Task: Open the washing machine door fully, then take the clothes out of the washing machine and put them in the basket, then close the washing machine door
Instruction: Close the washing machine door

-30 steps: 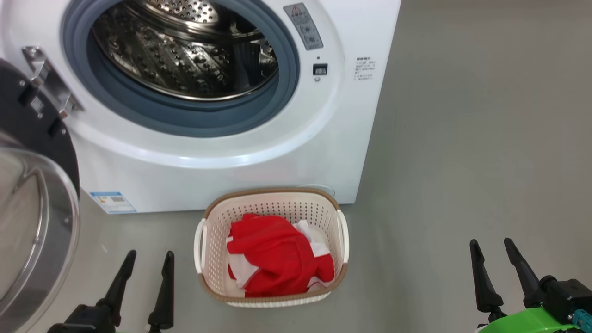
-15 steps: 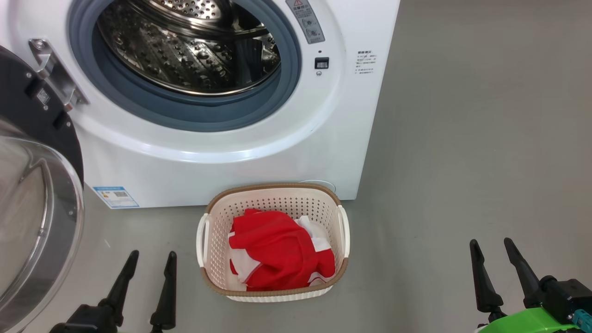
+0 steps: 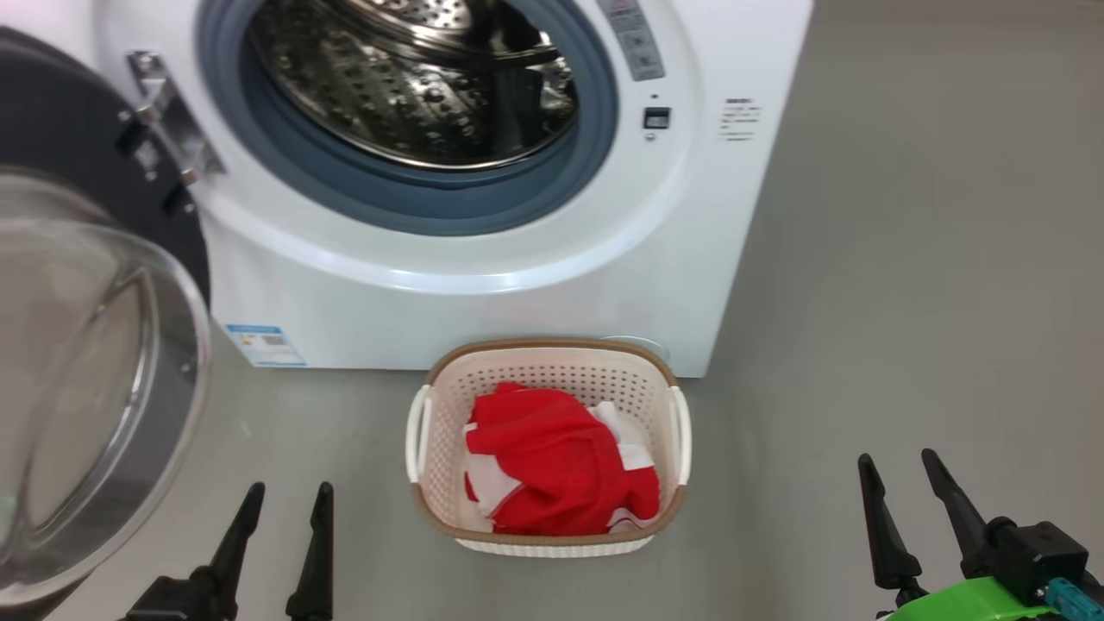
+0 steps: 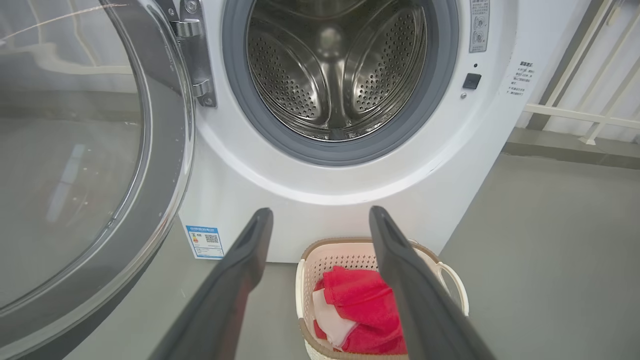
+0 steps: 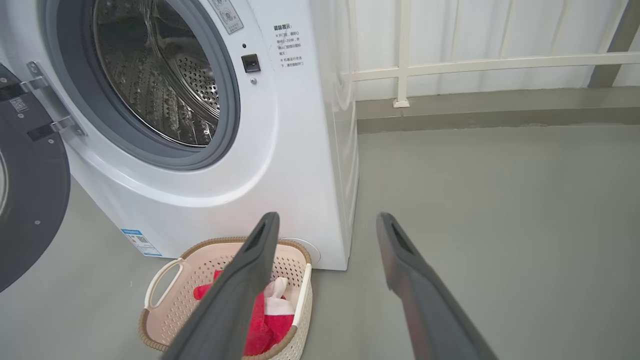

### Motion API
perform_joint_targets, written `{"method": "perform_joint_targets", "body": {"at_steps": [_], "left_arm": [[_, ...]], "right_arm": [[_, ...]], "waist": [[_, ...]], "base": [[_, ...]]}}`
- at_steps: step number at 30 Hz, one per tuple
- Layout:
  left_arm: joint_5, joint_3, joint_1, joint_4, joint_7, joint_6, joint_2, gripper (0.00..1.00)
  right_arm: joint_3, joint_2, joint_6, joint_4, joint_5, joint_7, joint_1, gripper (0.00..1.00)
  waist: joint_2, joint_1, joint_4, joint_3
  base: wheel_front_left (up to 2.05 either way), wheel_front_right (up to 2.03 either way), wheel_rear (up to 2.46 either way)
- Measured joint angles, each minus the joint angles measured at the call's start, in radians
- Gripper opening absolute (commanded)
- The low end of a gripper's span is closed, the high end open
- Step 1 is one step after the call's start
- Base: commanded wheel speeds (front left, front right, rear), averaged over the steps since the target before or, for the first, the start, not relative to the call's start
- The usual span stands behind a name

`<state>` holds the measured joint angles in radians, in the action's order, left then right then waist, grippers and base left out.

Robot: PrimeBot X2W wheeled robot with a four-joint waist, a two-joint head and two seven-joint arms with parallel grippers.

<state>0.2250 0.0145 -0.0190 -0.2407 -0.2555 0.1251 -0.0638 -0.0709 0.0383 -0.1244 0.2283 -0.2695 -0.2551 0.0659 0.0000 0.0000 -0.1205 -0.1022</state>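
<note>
Operator: Where were the clothes?

Describer: In your head view, the clothes (image 3: 552,461), red cloth with white parts, lay bunched inside the basket (image 3: 552,352). The basket sat on the grey floor (image 3: 906,302), just in front of the washing machine (image 3: 535,293), toward its right corner.

Operator: And the machine itself?

Describer: Its round door (image 3: 95,388) hung open at your left, the clear glass bowl bulging toward you. Your left wrist view looked straight into the steel drum (image 4: 335,70), which showed bare perforated metal. A small blue label (image 3: 263,345) sat low on the machine's front.

Operator: What about my grippers?

Describer: Your left gripper (image 3: 291,488) hung low at the left, between the door and the basket, fingers spread wide with nothing between them. Your right gripper (image 3: 895,457) hung low at the right, over bare floor and well apart from the basket, fingers equally wide, gripping nothing.
</note>
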Motion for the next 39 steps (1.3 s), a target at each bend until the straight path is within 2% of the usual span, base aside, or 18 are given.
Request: {"method": "perform_joint_targets", "body": {"at_steps": [9, 21, 26, 31, 39], "left_arm": [[0.022, 0.021, 0.022, -0.029, 0.000, 0.000, 0.016, 1.00], [0.073, 0.034, 0.026, -0.057, 0.000, -0.003, 0.024, 1.00], [0.103, 0.038, 0.065, -0.044, 0.000, -0.037, 0.024, 1.00], [0.126, 0.047, 0.080, -0.012, 0.000, -0.057, 0.024, 1.00], [0.164, 0.062, 0.095, 0.023, 0.000, -0.084, 0.024, 1.00]], "right_arm": [[0.044, 0.001, 0.000, 0.028, 0.033, 0.000, -0.015, 1.00], [0.112, 0.003, 0.000, 0.073, 0.044, 0.000, -0.052, 1.00], [0.166, 0.007, 0.000, 0.095, 0.044, 0.000, -0.072, 1.00], [0.224, 0.018, 0.000, 0.126, 0.043, 0.000, -0.136, 1.00], [0.282, 0.028, 0.000, 0.166, 0.030, 0.000, -0.188, 1.00]], "waist": [[0.0000, 0.0000, -0.106, 0.005], [0.0000, 0.0000, -0.290, 0.016], [0.0000, 0.0000, -0.358, 0.024], [0.0000, 0.0000, -0.396, 0.018], [0.0000, 0.0000, -0.410, 0.001]], "base": [[0.00, 0.00, 0.00], [0.00, 0.00, 0.00], [0.00, 0.00, 0.00], [0.00, 0.00, 0.00], [0.00, 0.00, 0.00]]}}
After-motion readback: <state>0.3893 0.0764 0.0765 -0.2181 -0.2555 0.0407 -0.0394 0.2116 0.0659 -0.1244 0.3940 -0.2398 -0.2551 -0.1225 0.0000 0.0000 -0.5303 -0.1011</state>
